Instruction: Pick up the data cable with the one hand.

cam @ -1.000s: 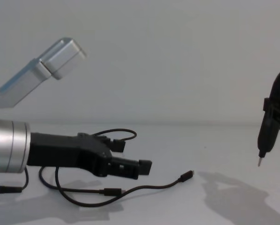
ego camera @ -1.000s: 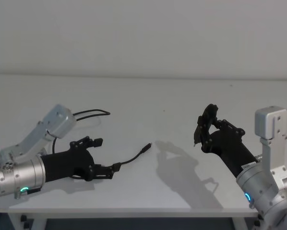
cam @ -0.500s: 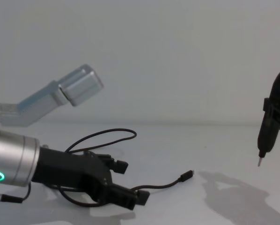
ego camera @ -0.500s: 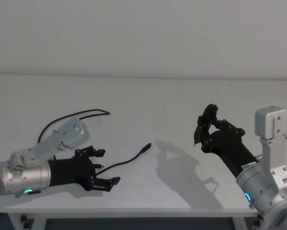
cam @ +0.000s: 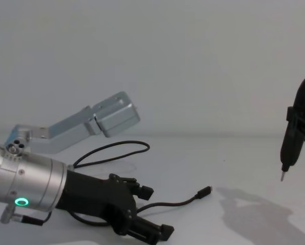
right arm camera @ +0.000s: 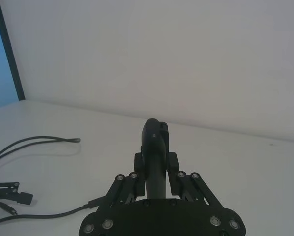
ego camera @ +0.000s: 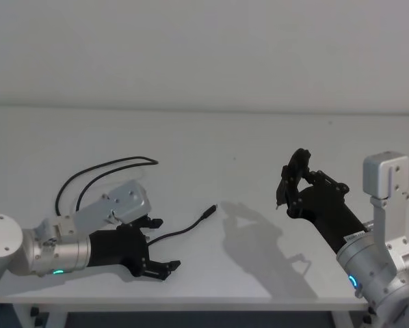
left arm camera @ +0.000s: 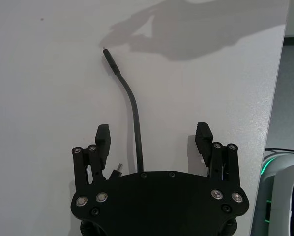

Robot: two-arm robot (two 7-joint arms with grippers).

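**Spread jaws straddle the cable**

Head view: the left gripper (ego camera: 165,244) is low over the worktop (ego camera: 218,143) with its jaws spread. The cable (ego camera: 189,225) runs out from between them, and its far loop passes behind the arm.

Left wrist view: the cable lies lengthwise between the jaws, nearer one, its plug pointing away from the palm. A second end by the palm is hard to make out.

Right wrist view: the right gripper (right arm camera: 155,164) has its jaws pinching a pen tool (right arm camera: 155,140).

Chest view: that gripper is cut off at the edge.

black data cable (left arm camera: 136,123), white table (ego camera: 225,150), matte-black left hand (left arm camera: 153,132), silver arm (cam: 30,186), green ring (cam: 22,202), black pen tool (cam: 289,150).
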